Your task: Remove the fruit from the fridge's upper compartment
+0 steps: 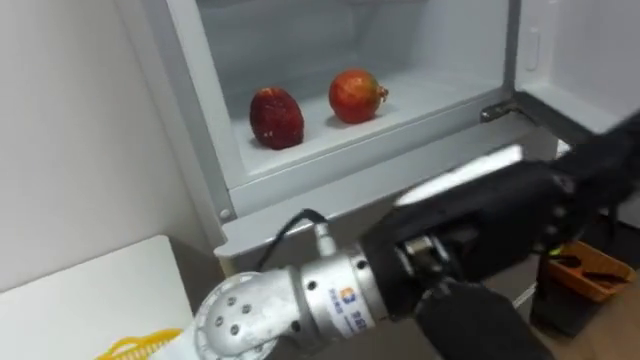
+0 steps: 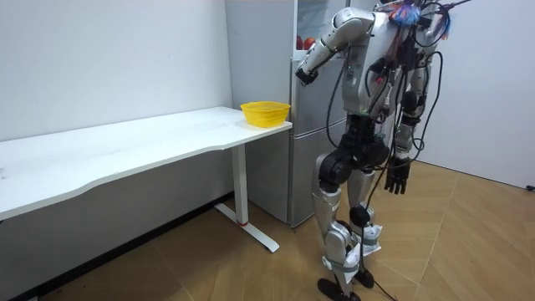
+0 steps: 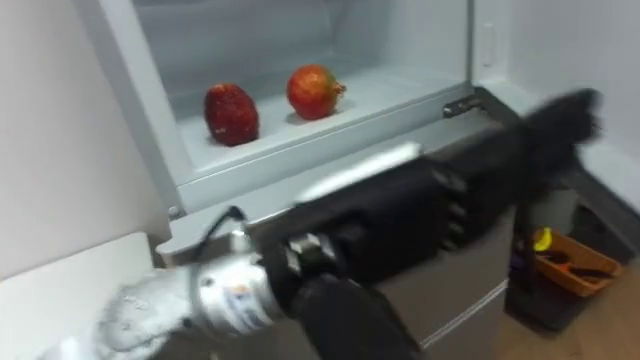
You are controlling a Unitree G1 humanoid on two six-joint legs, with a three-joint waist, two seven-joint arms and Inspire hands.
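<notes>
2 red fruits are sitting apart on the upper fridge shelf (image 1: 440,100), a darker fruit (image 1: 276,118) left of a rounder fruit (image 1: 356,96). The left hand (image 1: 598,168) is stretching across below the shelf, touching neither; blur is hiding how its fingers lie. The right hand (image 2: 398,177) is hanging at the robot's side, fingers relaxed, holding nothing. The robot is standing at the fridge (image 2: 303,167) beside a white table (image 2: 125,146) bearing a yellow basket (image 2: 265,112)

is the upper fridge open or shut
Open: its shelf is exposed, a dark red fruit and a rounder red fruit resting on it.
</notes>
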